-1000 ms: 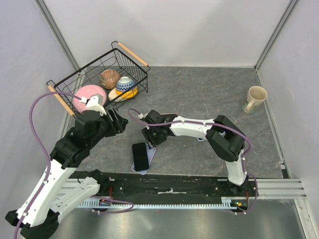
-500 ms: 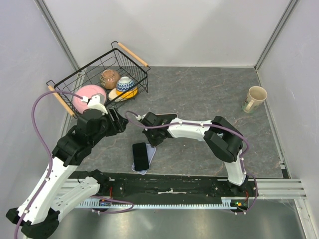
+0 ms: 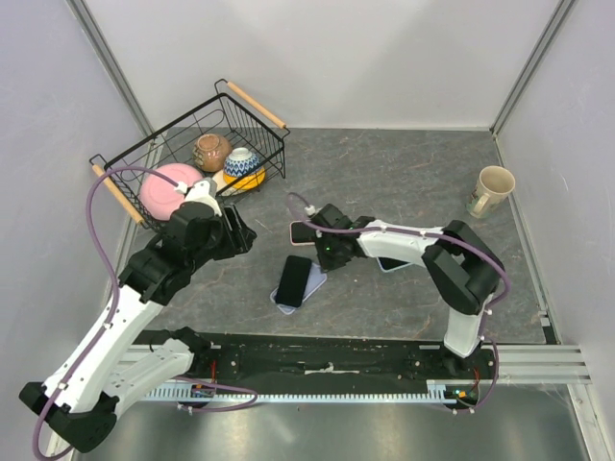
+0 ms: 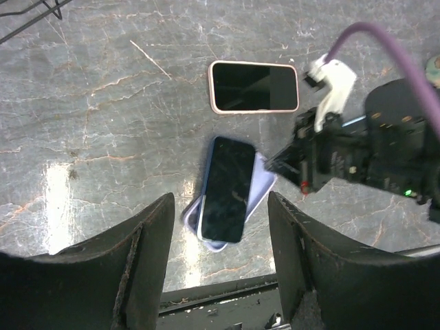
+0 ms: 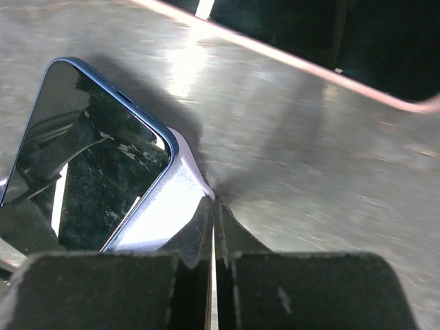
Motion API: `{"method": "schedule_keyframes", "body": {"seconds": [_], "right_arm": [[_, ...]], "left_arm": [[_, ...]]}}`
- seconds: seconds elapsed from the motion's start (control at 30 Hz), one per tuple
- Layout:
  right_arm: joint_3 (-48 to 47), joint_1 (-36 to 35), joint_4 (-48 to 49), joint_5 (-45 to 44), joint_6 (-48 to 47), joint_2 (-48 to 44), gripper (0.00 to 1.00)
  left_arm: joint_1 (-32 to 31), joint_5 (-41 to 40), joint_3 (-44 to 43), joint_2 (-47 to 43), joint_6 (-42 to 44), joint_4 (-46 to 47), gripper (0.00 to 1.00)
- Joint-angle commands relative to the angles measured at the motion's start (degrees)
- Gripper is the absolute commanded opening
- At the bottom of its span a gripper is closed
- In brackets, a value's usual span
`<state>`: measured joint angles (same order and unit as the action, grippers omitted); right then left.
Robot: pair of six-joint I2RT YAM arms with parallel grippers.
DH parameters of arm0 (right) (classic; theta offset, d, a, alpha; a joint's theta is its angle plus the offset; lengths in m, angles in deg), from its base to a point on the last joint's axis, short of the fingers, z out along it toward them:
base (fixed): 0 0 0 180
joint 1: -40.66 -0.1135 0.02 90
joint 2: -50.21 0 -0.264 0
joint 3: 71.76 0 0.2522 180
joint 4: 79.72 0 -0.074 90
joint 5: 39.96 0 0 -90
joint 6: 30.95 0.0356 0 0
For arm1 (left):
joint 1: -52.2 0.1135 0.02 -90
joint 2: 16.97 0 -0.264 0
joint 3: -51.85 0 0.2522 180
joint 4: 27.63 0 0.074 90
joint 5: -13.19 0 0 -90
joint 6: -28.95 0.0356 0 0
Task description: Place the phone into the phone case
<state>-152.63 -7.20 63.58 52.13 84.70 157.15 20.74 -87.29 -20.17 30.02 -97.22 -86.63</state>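
Phone (image 3: 294, 279) and case (image 4: 265, 185) shifted right (marble table (image 3: 404, 182)), right hand (image 5: 213, 210) clenched, left hand (image 3: 238, 230) released

2 phones (image 4: 227, 188) (image 4: 254, 86) | 1 lilac case (image 4: 264, 184) | 1 basket (image 3: 256, 105) | 1 mug (image 3: 493, 189)

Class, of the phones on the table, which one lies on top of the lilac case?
The blue-edged phone, lying askew over the lilac case; the pink-rimmed phone lies alone on the bare table.

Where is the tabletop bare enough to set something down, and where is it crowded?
Bare: back strip between basket and mug. Crowded: centre, where phone on case, pink-cased phone and right pincer bunch together.
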Motion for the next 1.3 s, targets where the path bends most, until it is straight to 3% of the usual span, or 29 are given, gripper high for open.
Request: {"method": "schedule_keyframes", "body": {"seconds": [0.0,0.3,0.63,0.73,0.77,0.87,1.07,1.27], "right_arm": [[6.37,6.71,-5.54,-7.71,-0.51,-4.45,0.0],[15.86,13.57,-7.47,-8.41,4.05,-12.62,0.0],[18.25,14.02,-7.38,-6.66,5.03,-20.0,0.01],[16.05,14.02,-7.65,-5.87,3.8,-21.94,0.12],[14.92,14.02,-8.0,-5.87,3.79,-22.47,0.23],[12.72,14.02,-8.52,-6.13,3.09,-24.14,0.38],[10.42,14.19,-8.44,-4.73,1.69,-25.55,0.53],[10.34,14.9,-5.1,-0.35,0.37,-23.79,0.6]], "left_arm": [[0.26,1.6,1.3,1.18,0.21,3.92,0.63],[0.26,5.29,4.12,4.87,-0.75,8.05,0.63],[0.17,8.72,7.02,7.07,-1.37,10.95,0.63],[0.17,10.3,8.07,7.86,-1.81,12.44,0.63],[0.17,12.57,8.34,8.12,-1.98,12.88,0.63],[0.17,15.75,9.83,8.74,-2.59,15.17,0.63],[0.09,23.21,14.05,10.93,-4.79,22.19,0.63],[-0.44,30.68,20.53,14.63,-9.88,31.93,0.63]]}}
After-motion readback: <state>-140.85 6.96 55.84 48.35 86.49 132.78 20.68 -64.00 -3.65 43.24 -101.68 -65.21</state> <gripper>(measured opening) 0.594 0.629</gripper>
